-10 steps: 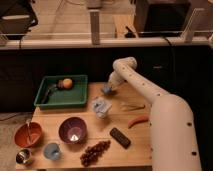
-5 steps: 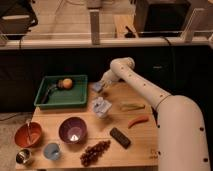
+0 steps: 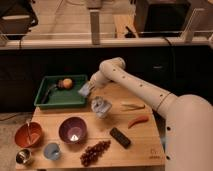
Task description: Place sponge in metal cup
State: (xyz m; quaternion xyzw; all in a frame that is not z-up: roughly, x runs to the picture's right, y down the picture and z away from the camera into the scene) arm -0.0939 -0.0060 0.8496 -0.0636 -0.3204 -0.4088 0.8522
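The metal cup (image 3: 23, 156) stands at the table's front left corner. A dark rectangular block (image 3: 120, 137), which looks like a remote control, lies flat on the table front of centre. My gripper (image 3: 86, 90) hangs at the right edge of the green tray (image 3: 47, 102), far from both, behind and right of the cup. It is above the table, left of a crumpled silver-blue packet (image 3: 101, 106).
The green tray holds an orange fruit (image 3: 66, 83) and a dark utensil. On the table are an orange bowl (image 3: 28, 134), a purple bowl (image 3: 73, 129), a blue cup (image 3: 52, 150), grapes (image 3: 95, 152), a red chilli (image 3: 138, 121) and a pale green item (image 3: 132, 106).
My gripper has moved left, from above the crumpled packet towards the tray's right edge. The objects on the table have not moved.
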